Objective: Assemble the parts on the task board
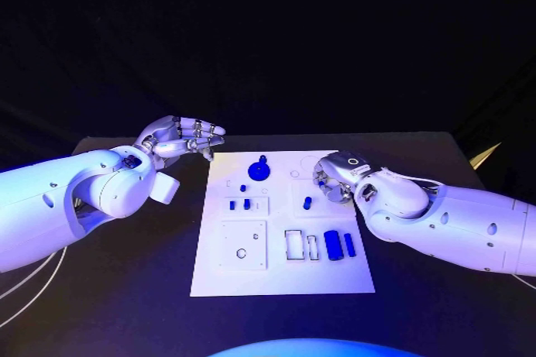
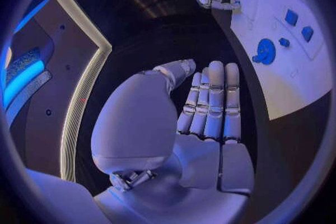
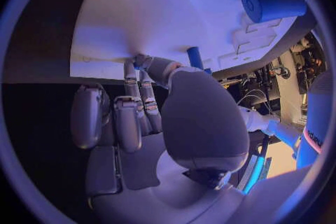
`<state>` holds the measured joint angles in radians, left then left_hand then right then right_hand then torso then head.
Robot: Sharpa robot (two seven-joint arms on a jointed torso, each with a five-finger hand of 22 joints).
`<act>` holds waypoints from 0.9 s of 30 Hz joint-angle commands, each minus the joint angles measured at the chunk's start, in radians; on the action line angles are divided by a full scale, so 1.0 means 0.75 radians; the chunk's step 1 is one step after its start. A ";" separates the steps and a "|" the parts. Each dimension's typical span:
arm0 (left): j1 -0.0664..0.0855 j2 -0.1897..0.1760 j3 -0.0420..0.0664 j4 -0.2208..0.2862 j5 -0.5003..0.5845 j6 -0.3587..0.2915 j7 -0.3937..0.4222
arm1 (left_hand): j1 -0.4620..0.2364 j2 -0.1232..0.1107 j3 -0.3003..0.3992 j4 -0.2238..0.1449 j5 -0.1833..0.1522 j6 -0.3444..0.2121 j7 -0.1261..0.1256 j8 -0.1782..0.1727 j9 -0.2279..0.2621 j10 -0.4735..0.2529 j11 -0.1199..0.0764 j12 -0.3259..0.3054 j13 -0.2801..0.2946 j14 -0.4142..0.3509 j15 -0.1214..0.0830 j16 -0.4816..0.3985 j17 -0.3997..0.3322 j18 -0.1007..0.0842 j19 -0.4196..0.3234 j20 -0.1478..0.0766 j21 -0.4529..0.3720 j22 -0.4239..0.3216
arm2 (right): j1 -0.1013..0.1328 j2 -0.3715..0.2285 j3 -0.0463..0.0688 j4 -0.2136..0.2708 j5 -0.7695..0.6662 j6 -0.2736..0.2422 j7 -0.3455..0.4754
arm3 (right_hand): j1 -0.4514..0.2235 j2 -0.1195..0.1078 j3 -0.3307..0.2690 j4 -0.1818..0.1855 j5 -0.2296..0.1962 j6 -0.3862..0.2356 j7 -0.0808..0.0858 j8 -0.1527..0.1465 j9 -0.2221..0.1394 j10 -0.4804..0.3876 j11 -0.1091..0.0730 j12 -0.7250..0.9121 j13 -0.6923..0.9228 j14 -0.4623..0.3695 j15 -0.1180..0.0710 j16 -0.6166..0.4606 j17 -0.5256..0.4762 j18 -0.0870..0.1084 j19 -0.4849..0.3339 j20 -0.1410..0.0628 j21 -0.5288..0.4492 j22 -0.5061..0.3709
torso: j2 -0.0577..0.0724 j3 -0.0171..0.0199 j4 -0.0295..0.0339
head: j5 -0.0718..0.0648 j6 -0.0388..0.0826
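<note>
Nearest me, the blue cylinder (image 1: 331, 240) lies at the near right of the task board (image 1: 224, 276); it looks light, stiff and slick, best pinched across its middle; my right hand (image 1: 338, 180) curls over a small blue peg (image 3: 195, 58), grip uncertain; my left hand (image 1: 182, 137) hovers empty, fingers together.

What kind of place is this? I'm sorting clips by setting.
Probably a robot demo or test bench: a black table under dark surroundings, a white task board with small blue parts, and lit panels behind the left hand.
</note>
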<state>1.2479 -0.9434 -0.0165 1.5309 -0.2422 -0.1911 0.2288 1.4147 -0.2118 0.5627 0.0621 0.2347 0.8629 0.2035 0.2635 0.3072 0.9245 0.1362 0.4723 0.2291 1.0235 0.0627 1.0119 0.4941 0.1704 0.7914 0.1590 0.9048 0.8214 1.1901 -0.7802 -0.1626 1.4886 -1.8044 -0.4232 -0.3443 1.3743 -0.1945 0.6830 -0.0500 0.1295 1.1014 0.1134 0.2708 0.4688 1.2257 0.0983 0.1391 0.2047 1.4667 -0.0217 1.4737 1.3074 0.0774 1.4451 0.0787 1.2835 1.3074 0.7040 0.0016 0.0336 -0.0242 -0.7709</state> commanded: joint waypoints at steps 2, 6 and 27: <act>0.000 0.001 0.001 0.003 -0.005 -0.001 0.006 | 0.006 0.004 0.001 -0.008 0.002 -0.012 0.001 -0.005 -0.002 -0.009 0.000 0.003 -0.002 -0.013 -0.001 -0.008 -0.002 0.015 0.005 0.003 -0.006 -0.002 | 0.001 -0.008 0.002 0.007 -0.003 -0.059 -0.011 | -0.008 0.011 0.001 -0.009 0.004 0.013 0.001 0.006 0.001 0.079 -0.071 0.004 0.004 0.083 -0.009 -0.002 0.089 -0.025 0.009 -0.003 0.007 0.185 | 0.000 -0.0002 -0.0002 | 0.001 0.000; 0.000 0.001 0.001 0.001 -0.005 0.000 0.005 | 0.005 0.004 0.000 -0.008 0.002 -0.014 0.002 -0.006 -0.003 -0.011 0.001 0.003 -0.002 -0.013 0.000 -0.009 -0.002 0.015 0.004 0.004 -0.007 -0.002 | 0.002 -0.018 0.004 0.017 0.013 -0.062 -0.008 | -0.010 0.011 0.001 -0.009 0.003 0.013 0.001 0.006 0.001 0.080 -0.071 0.003 0.005 0.083 -0.009 -0.002 0.090 -0.026 0.011 -0.004 0.011 0.187 | 0.000 -0.0002 -0.0003 | 0.001 0.002; 0.000 0.001 0.001 -0.007 -0.005 0.008 0.000 | 0.006 0.003 -0.002 -0.010 0.003 -0.022 0.005 -0.010 -0.004 -0.021 0.005 0.002 -0.003 -0.018 0.003 -0.014 -0.004 0.015 0.001 0.006 -0.011 -0.003 | 0.026 -0.108 0.021 0.160 0.142 -0.149 0.034 | -0.014 0.011 0.001 -0.011 -0.002 0.015 0.001 0.006 0.001 0.081 -0.072 0.001 0.005 0.083 -0.010 -0.003 0.089 -0.026 0.011 -0.004 0.012 0.189 | 0.000 -0.0005 -0.0010 | 0.005 0.005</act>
<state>1.2477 -0.9442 -0.0166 1.5245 -0.2432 -0.1910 0.2245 1.4147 -0.2118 0.5600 0.0593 0.2347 0.8522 0.2071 0.2589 0.3052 0.9184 0.1394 0.4723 0.2278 1.0163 0.0629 1.0079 0.4920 0.1703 0.7914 0.1590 0.9011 0.8196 1.2089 -0.8608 -0.1474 1.5995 -1.7277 -0.5009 -0.3381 1.3686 -0.1895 0.6848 -0.0541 0.1236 1.1049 0.1167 0.2704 0.4694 1.2257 0.0983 0.1369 0.2081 1.4666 -0.0215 1.4737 1.3073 0.0774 1.4486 0.0751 1.2884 1.3081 0.7038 0.0011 0.0329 -0.0230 -0.7674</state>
